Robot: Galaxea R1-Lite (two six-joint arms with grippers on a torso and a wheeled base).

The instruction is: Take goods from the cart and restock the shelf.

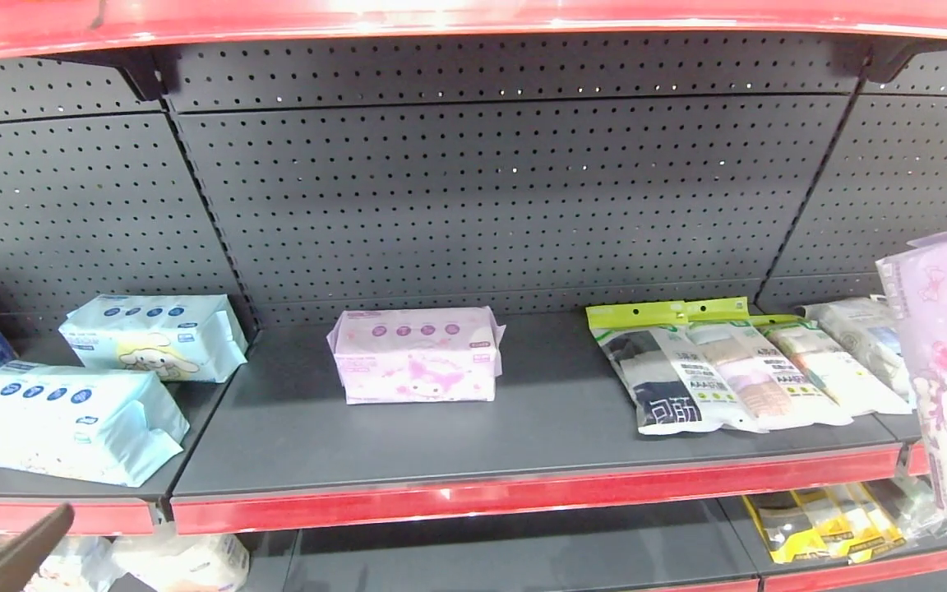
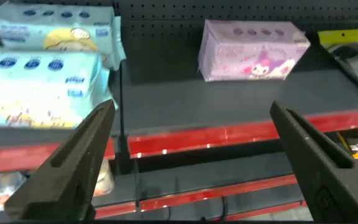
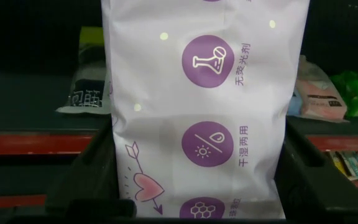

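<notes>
As the pink tissue pack [image 1: 946, 370] hangs at the robot's right, off the front corner of the shelf board [image 1: 523, 427], it has not yet been shelved.
- Right gripper [image 3: 201, 180]: clenched on the pack, one dark finger pressed to each long side. The wrap bulges slightly between them. Held on end, probably so a narrow face leads into the bay.
- Matching pink pack [image 1: 416, 355] lies flat mid-shelf, near the pegboard back panel [image 1: 506, 197], with bare board to either side and in front. I judge the slot just beside it to be the natural home for the held one, like with like.
- Left of that bay: two pale blue tissue packs, one at the back [image 1: 153, 337], one nearer the front and skewed [image 1: 71, 423].
- Right of the bay: flat packets with green header tabs [image 1: 704, 370], overlapping like fanned cards, lying between the held pack and the open space. The carry path has to pass over or in front of them.
- Left gripper [image 2: 191, 162]: released, jaws wide apart and holding nothing, low in front of the red shelf edge [image 1: 523, 493], clear of the goods.
- Lower shelf: yellow packets [image 1: 827, 522] under the right end.

Risk, as I judge it: soft wrap, so a squeezed pack may slump when set down flat.
</notes>
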